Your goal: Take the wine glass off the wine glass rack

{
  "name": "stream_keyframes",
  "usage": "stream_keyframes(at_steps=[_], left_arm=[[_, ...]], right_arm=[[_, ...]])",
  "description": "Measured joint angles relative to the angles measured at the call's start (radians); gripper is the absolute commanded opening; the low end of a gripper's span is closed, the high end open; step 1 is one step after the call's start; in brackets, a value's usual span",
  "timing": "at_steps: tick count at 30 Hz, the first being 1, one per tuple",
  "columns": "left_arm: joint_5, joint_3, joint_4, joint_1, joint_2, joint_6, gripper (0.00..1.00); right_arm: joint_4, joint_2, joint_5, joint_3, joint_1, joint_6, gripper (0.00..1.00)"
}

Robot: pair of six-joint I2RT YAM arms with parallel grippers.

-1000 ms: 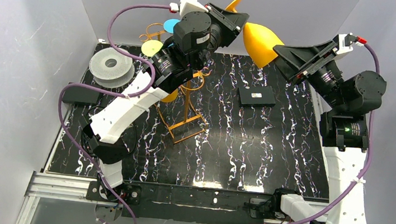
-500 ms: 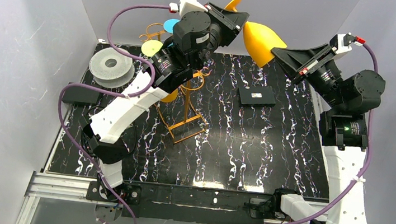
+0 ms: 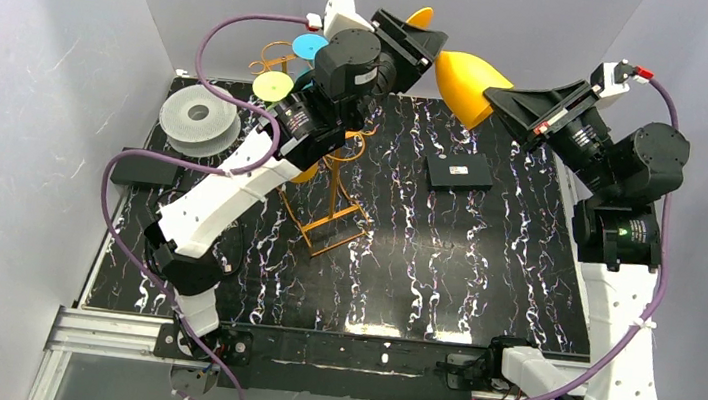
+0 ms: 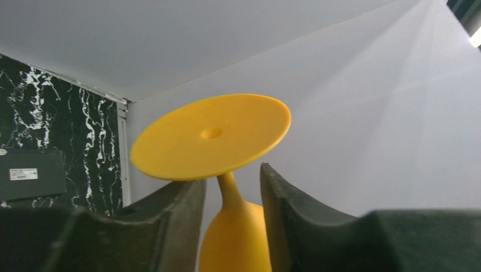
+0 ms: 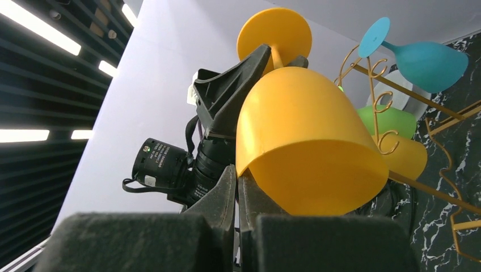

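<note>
Wine glass (image 3: 467, 75): orange-yellow, in mid-air over the far edge of the worktop (image 3: 444, 261). Off the wine glass rack (image 3: 333, 198), to its right, between the left arm (image 3: 230, 196) and the right arm (image 3: 623, 281).
Long axis: close to level in the top view, slanting from far-left to near-right. Foot toward the far side and the left arm, open mouth toward the right arm.
Left jaws: parted, one finger (image 4: 170, 221) on either side of the stem just under the foot, a sliver of gap on both sides (no squeeze to be seen).
Right jaws: closed on the rim of the bowl, the bowl's wall pinched between the fingers (image 5: 224, 192).
Left wrist view only: underside of the foot with its small centre dimple, the stem in the gap, a black box (image 4: 28, 173) on the worktop at the left.
Right wrist view only: three more glasses on the rack behind the held one, namely a blue glass (image 5: 422, 62), a green glass (image 5: 397, 119) and a second orange glass (image 5: 408, 158).
Top view only: rack's slanted legs on the worktop, white spool (image 3: 198, 122) near the far-left corner, well apart from the wine glass.
Against half a second ago: bowl lying flatter, foot a thinner sliver. Left arm's wrist shifted a little right, right jaws a touch lower in the picture. Rack, spool and box unmoved.
</note>
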Motion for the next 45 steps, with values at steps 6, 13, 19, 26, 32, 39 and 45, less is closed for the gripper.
stream_keyframes(at_steps=[6, 13, 19, 26, 32, 39, 45], left_arm=[[0.015, -0.056, 0.0, 0.0, -0.025, 0.006, 0.74], [0.038, -0.119, -0.001, 0.0, -0.109, 0.018, 0.85], [0.081, -0.162, -0.008, 0.0, -0.201, 0.069, 0.87], [0.129, -0.268, -0.046, 0.001, -0.351, 0.198, 0.86], [0.162, -0.298, -0.137, 0.001, -0.482, 0.37, 0.85], [0.167, -0.23, -0.346, 0.001, -0.589, 0.583, 0.83], [0.123, -0.156, -0.532, 0.001, -0.658, 0.745, 0.83]], right_arm=[[-0.1, 0.001, 0.01, 0.046, 0.0, -0.061, 0.01], [-0.212, 0.009, 0.031, 0.137, 0.0, -0.15, 0.01], [-0.378, 0.072, 0.045, 0.302, 0.0, -0.273, 0.01], [-0.625, 0.15, 0.076, 0.505, 0.0, -0.443, 0.01], [-0.884, 0.241, 0.126, 0.691, 0.0, -0.581, 0.01], [-1.193, 0.325, 0.198, 0.794, 0.0, -0.719, 0.01], [-1.392, 0.387, 0.304, 0.817, 0.045, -0.782, 0.01]])
